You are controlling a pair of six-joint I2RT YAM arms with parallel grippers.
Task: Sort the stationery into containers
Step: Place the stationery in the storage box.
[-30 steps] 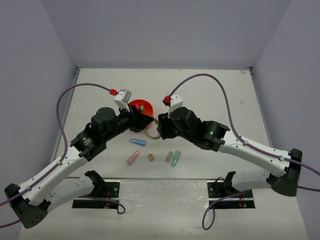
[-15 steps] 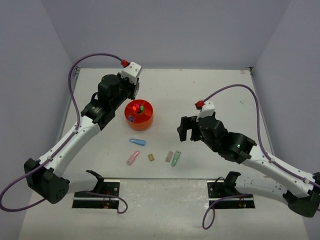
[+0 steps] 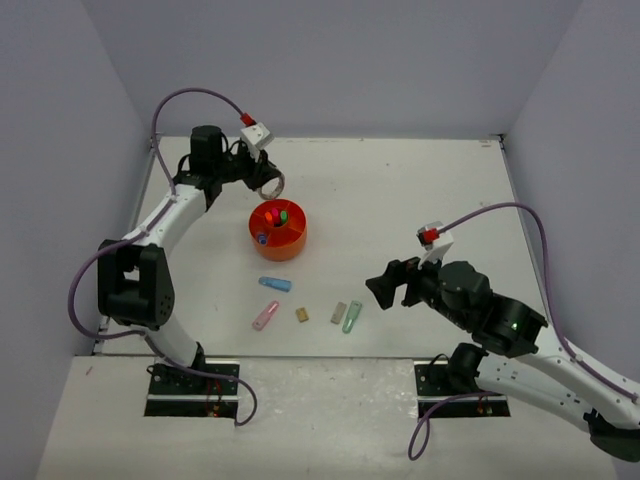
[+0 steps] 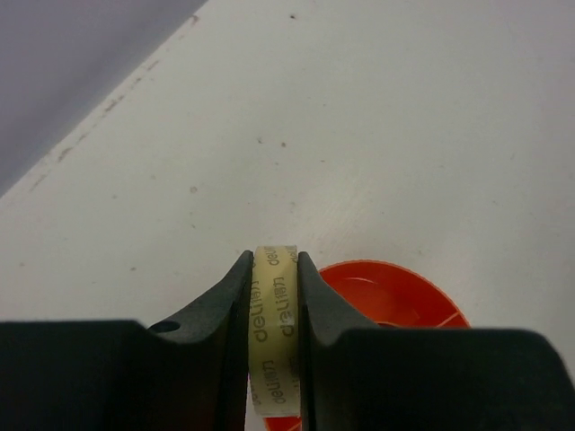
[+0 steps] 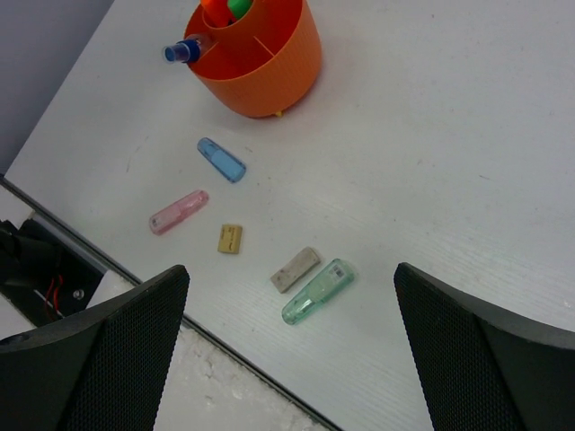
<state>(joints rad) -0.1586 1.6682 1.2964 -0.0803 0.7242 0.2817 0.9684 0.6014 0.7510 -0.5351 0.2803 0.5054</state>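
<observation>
My left gripper [image 4: 272,269] is shut on the beige tape ring [image 4: 272,323], held in the air just behind the round orange organiser [image 3: 279,231], whose rim shows in the left wrist view [image 4: 395,292]. In the top view the ring [image 3: 270,184] hangs at the left gripper [image 3: 263,180]. Highlighters [image 5: 229,7] stand in the organiser [image 5: 256,63]. On the table lie a blue capsule [image 5: 221,159], a pink capsule [image 5: 179,212], a tan block [image 5: 230,238], a grey block [image 5: 295,269] and a green capsule [image 5: 315,291]. My right gripper [image 5: 292,359] is open above them, empty.
The table's near edge [image 5: 135,278] runs just below the loose pieces, with a grey ledge beyond it. Grey walls stand at the back and on both sides. The right arm [image 3: 480,305] hovers at the front right.
</observation>
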